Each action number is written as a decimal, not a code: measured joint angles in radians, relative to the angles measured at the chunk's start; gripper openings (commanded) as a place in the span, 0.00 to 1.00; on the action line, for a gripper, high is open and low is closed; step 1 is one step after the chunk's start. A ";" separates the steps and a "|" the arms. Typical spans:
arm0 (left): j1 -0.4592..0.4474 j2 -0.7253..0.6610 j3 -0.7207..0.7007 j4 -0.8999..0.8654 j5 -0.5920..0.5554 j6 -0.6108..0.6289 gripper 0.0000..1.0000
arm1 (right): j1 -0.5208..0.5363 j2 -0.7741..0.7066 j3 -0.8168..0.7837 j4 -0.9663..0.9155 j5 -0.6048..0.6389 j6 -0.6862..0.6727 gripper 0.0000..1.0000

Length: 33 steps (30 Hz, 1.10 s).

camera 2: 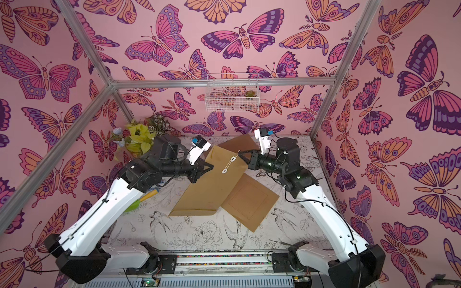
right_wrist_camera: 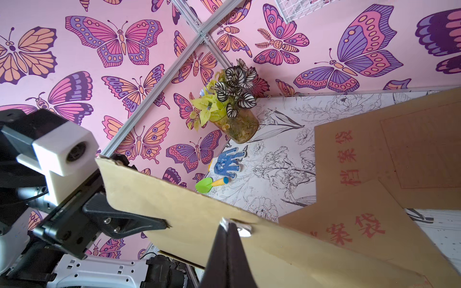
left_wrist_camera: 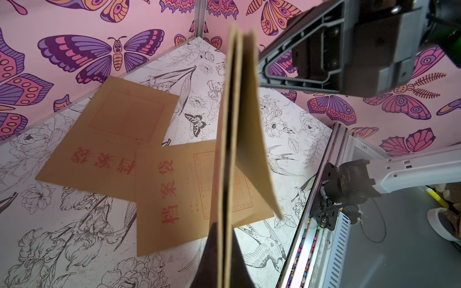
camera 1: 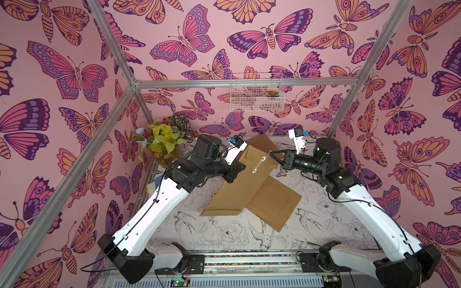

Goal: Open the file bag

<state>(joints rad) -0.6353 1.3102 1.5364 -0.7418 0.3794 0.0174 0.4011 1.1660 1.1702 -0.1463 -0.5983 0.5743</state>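
A brown paper file bag (camera 1: 237,189) (camera 2: 204,192) hangs tilted above the table in both top views. My left gripper (camera 1: 243,167) (camera 2: 212,166) is shut on its left edge; in the left wrist view the bag (left_wrist_camera: 225,174) runs edge-on between the left gripper's (left_wrist_camera: 225,249) black fingers. A white closure string (camera 1: 259,164) (camera 2: 229,163) links two white discs on the bag's face. My right gripper (camera 1: 272,153) (camera 2: 240,154) (right_wrist_camera: 228,224) is shut on the string's white end (right_wrist_camera: 243,230), at the bag's flap (right_wrist_camera: 189,204).
Two more file bags (camera 1: 274,204) (camera 1: 262,143) lie flat on the floral table. A vase of plants (camera 1: 164,144) stands at the back left, with a blue glove (right_wrist_camera: 228,162) and a green toy shovel (right_wrist_camera: 210,184) near it. A wire basket (camera 1: 257,92) hangs on the back wall.
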 measured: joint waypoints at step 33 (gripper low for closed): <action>0.000 -0.045 -0.024 0.101 -0.027 -0.116 0.00 | 0.104 0.042 0.043 0.021 -0.225 -0.078 0.00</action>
<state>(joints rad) -0.6353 1.2652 1.5127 -0.6407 0.3519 -0.0990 0.5049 1.2079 1.2129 -0.1253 -0.8238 0.4965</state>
